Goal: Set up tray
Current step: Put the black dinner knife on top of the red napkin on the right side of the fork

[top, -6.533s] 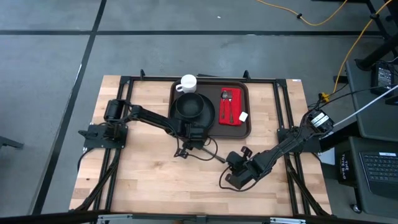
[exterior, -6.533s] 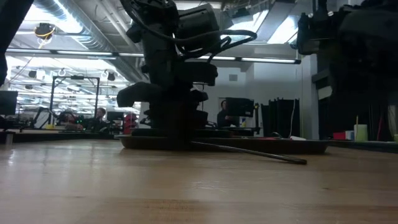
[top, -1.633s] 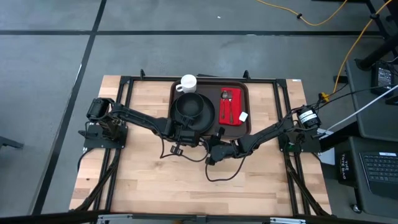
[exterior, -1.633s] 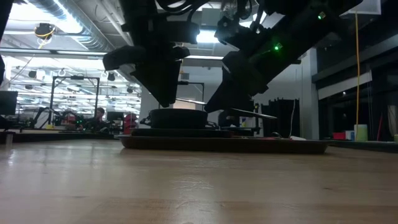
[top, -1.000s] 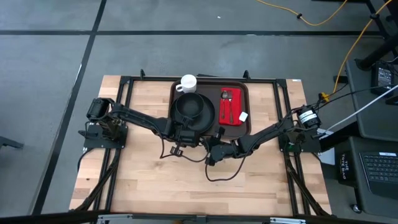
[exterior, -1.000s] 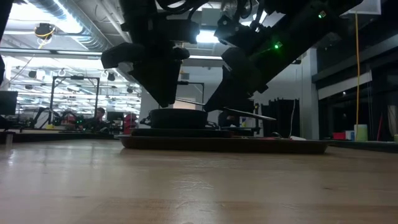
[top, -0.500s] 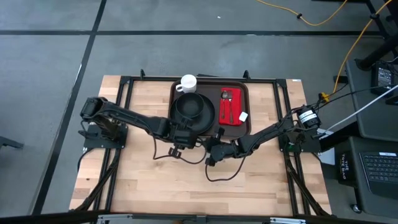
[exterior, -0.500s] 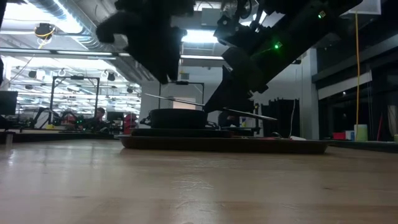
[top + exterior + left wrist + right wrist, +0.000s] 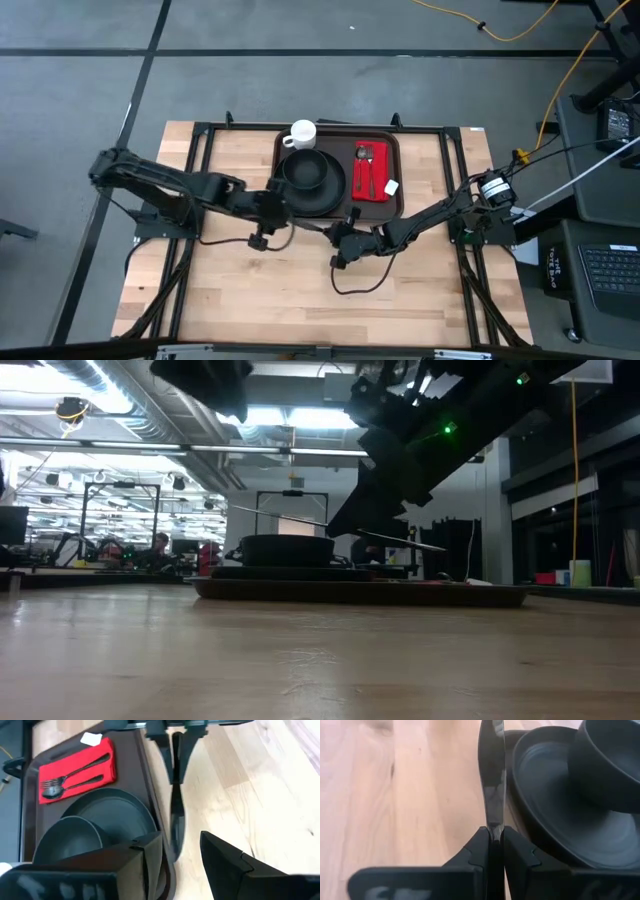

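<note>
The dark brown tray (image 9: 392, 148) lies at the table's far middle. On it are a black plate (image 9: 322, 195) with a black bowl (image 9: 303, 170), a white mug (image 9: 302, 133), and a red napkin (image 9: 370, 172) bearing a fork and spoon. My right gripper (image 9: 492, 832) is shut on a dark knife (image 9: 177, 815) by the tray's near rim. My left gripper (image 9: 180, 855) is open, raised to the left of the plate (image 9: 283, 205). It stands above and back from the knife's free end and touches nothing. My right gripper pinches the knife partway along its length (image 9: 493, 822) between its two fingers. The long end (image 9: 280, 517) runs on in line with the fingers toward the table's left, and a shorter end (image 9: 430, 546) sticks out behind. The knife is lifted clear, nearly level, beside the plate.
A small white packet (image 9: 393, 187) lies by the napkin. Cables from both wrists loop onto the wood (image 9: 345, 285). Black frame rails (image 9: 200, 160) run along the table's sides. Bare wood (image 9: 300, 315) fills the near half of the table.
My left gripper has risen and drawn back toward the table's left edge, away from the knife's free end and the plate. My right gripper and the knife have moved toward the table's left and risen a little.
</note>
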`<state>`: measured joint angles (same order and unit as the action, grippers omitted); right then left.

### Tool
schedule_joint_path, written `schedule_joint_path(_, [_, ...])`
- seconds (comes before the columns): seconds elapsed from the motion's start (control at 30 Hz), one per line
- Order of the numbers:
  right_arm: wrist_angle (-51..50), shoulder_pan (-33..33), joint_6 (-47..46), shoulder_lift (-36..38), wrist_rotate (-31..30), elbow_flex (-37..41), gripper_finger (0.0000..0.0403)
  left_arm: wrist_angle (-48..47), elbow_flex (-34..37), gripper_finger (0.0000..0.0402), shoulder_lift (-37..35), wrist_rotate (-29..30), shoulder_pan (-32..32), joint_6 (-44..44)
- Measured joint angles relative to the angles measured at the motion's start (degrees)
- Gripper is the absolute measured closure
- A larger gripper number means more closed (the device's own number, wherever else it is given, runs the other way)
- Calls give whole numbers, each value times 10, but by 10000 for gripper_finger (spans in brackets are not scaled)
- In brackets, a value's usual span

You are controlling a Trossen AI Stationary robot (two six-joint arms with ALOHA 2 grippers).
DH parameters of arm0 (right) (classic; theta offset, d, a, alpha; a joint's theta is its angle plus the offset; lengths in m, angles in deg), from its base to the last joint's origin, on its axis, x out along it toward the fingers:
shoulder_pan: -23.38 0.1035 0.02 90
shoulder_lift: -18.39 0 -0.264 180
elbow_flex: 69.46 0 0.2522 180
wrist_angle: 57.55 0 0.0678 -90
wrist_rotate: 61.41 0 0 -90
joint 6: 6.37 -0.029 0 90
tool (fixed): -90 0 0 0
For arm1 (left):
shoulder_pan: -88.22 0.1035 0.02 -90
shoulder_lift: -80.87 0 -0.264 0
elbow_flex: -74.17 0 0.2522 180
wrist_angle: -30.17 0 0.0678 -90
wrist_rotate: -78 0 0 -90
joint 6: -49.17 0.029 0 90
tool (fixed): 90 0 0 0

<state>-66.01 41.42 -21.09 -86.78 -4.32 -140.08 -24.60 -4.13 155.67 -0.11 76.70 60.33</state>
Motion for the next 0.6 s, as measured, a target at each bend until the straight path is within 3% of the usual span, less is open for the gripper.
schedule_joint_path(0.2, [1, 6, -1, 0, -2, 0, 362, 68, 116, 292, -108, 2, -6, -42])
schedule_joint_path(0.6, [-7, 10, -44, 22, -10, -1, 362, 254, 309, 321, -321, -27, -9, -18])
